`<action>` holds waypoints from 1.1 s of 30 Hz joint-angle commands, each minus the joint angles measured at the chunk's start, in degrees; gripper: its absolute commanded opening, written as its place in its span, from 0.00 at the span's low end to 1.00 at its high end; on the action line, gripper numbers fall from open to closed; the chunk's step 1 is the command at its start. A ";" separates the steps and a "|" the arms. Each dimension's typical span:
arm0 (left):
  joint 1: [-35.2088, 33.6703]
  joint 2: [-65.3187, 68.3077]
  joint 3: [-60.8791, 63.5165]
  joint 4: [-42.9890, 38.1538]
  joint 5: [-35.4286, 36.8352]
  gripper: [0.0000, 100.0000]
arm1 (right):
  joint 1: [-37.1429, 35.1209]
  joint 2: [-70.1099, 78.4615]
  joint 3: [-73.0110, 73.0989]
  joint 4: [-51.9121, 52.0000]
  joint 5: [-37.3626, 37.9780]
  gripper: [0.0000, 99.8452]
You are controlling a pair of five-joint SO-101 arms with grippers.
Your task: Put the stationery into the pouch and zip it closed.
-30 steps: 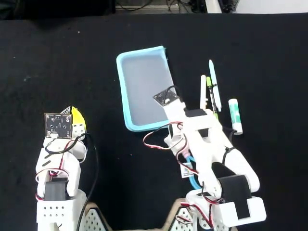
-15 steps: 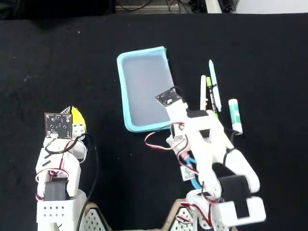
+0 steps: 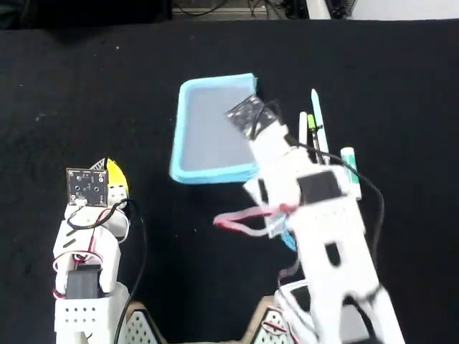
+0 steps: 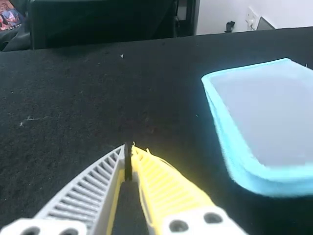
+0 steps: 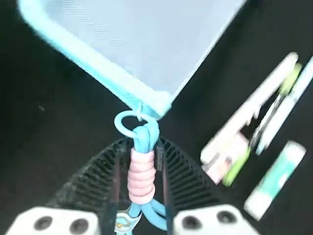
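The right hand [image 5: 141,146] clamps the pull cord [image 5: 142,170] (pink-beaded) of the pouch [image 3: 209,125]; pens [image 3: 313,127], perhaps three, lie at its three o'clock; the left hand [image 4: 128,155] is closed and empty.

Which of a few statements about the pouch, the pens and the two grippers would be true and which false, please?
1. The right gripper is shut on the pull cord of the pouch. True.
2. The pens are already inside the pouch. False: the pens lie on the table beside the pouch.
3. The left gripper holds a pen. False: the left gripper is shut with nothing in it.
4. A glue stick lies on the table next to the pens. True.
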 commanded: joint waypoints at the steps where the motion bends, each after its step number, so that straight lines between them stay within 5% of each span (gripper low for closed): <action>1: 0.48 -0.53 1.36 -0.26 -0.26 0.03 | -6.68 -10.24 -0.92 -3.87 0.44 0.01; 15: -0.04 -0.53 1.36 -2.46 -0.26 0.03 | -13.89 -31.43 30.64 -39.21 -0.09 0.01; 24: -2.95 -0.53 -2.95 -15.12 0.09 0.03 | -13.89 -51.21 42.95 -40.97 -7.82 0.01; 33: 9.45 4.13 -3.21 -18.37 -0.53 0.03 | -14.15 -65.10 49.71 -40.97 -10.73 0.01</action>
